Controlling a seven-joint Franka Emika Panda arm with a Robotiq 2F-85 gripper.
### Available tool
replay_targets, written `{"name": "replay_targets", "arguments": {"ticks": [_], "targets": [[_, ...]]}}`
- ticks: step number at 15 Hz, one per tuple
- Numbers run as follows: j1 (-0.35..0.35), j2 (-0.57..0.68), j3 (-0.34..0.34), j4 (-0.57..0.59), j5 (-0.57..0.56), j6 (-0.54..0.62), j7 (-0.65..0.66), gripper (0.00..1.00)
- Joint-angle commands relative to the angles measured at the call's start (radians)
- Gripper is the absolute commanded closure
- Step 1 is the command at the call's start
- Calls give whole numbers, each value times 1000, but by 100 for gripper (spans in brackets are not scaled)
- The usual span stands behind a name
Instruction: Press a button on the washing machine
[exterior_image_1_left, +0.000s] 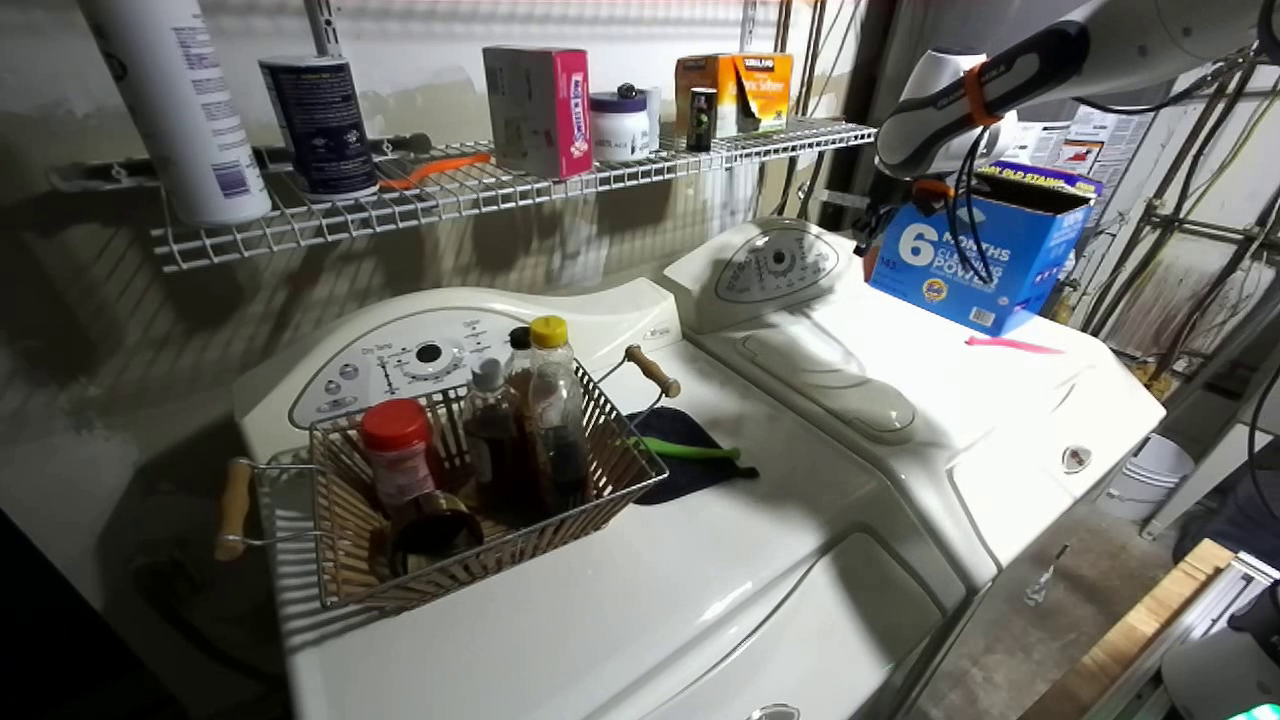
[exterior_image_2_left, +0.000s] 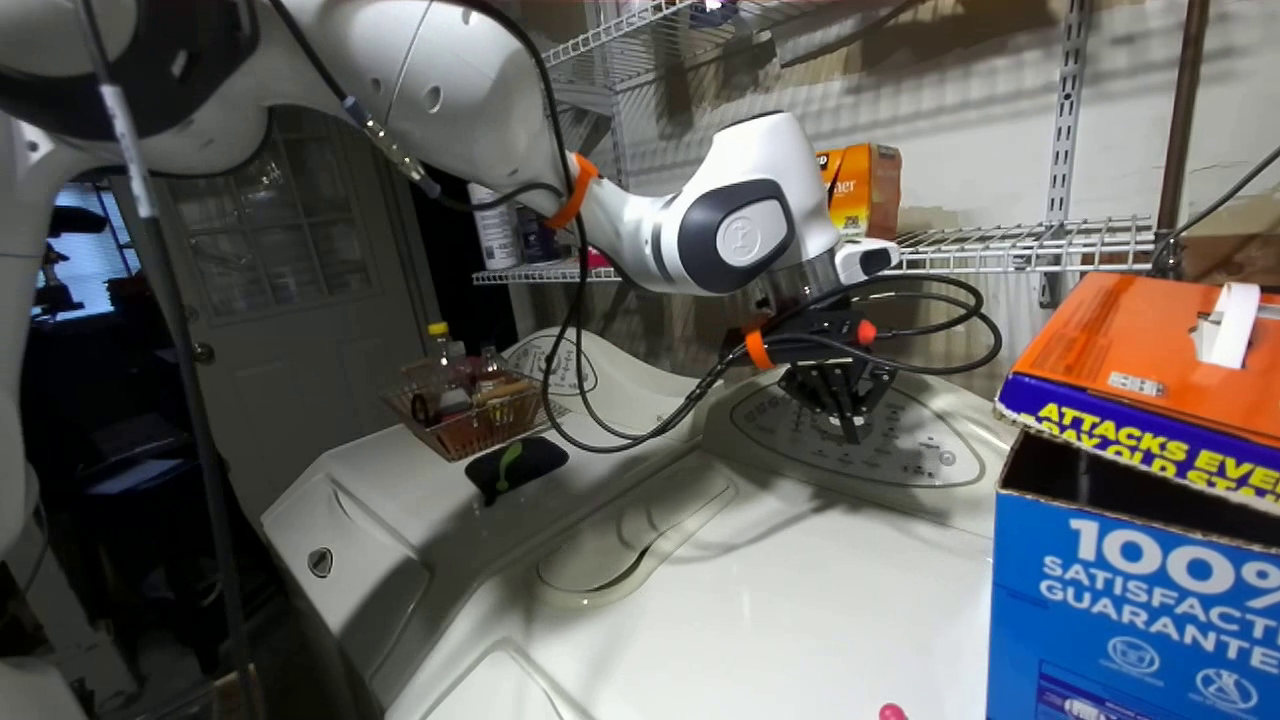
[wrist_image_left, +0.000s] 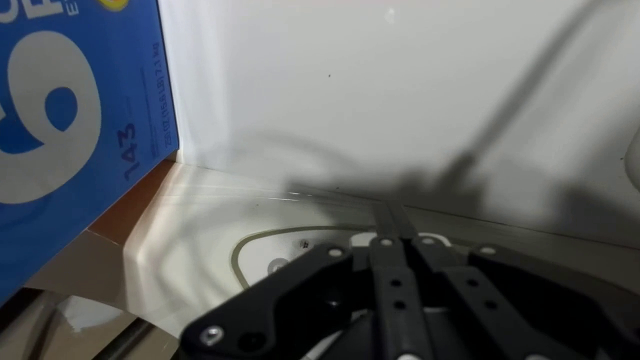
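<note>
The washing machine (exterior_image_1_left: 940, 385) is the white top-loader with a contoured lid; it also shows in an exterior view (exterior_image_2_left: 800, 590). Its rounded console (exterior_image_1_left: 735, 265) has an oval panel with a round knob (exterior_image_1_left: 780, 257). In the wrist view the panel (wrist_image_left: 255, 250) shows a small round grey mark (wrist_image_left: 277, 265). My gripper (exterior_image_2_left: 852, 432) is shut and empty, pointing down in front of the panel. It shows at the console's right end in an exterior view (exterior_image_1_left: 862, 245). In the wrist view the fingertips (wrist_image_left: 395, 220) lie together over the panel's edge; whether they touch is unclear.
A blue detergent box (exterior_image_1_left: 985, 250) stands on the washer beside the console, close to my gripper. A dryer (exterior_image_1_left: 640, 590) with a wire basket (exterior_image_1_left: 325, 520) of bottles adjoins it. A wire shelf (exterior_image_1_left: 430, 205) runs above. A pink item (exterior_image_1_left: 1015, 345) lies on the washer.
</note>
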Motion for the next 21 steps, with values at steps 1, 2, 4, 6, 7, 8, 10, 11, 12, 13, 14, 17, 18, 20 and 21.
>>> {"name": "replay_targets", "arguments": {"ticks": [1, 2, 4, 6, 7, 8, 10, 11, 12, 13, 14, 17, 18, 20, 21], "targets": [[-32, 93, 28, 114, 4, 15, -20, 100], [-33, 108, 28, 132, -1, 17, -16, 100], [-34, 139, 29, 170, -5, 20, -11, 100], [-34, 167, 30, 205, -8, 17, -2, 100], [-36, 181, 30, 221, -6, 18, 1, 100], [-36, 192, 29, 235, -9, 18, 2, 100], [-38, 216, 28, 262, -10, 22, 7, 100], [-39, 228, 27, 275, -11, 21, 8, 100], [-40, 240, 24, 288, -13, 18, 11, 100], [-40, 251, 21, 299, -18, 17, 13, 100], [-43, 260, 22, 308, -16, 19, 14, 100], [-45, 288, 13, 336, -21, 36, 33, 100], [-46, 297, 13, 346, -22, 46, 36, 100], [-42, 317, 5, 369, -34, 55, 43, 100], [-37, 328, -3, 381, -42, 61, 53, 100]]}}
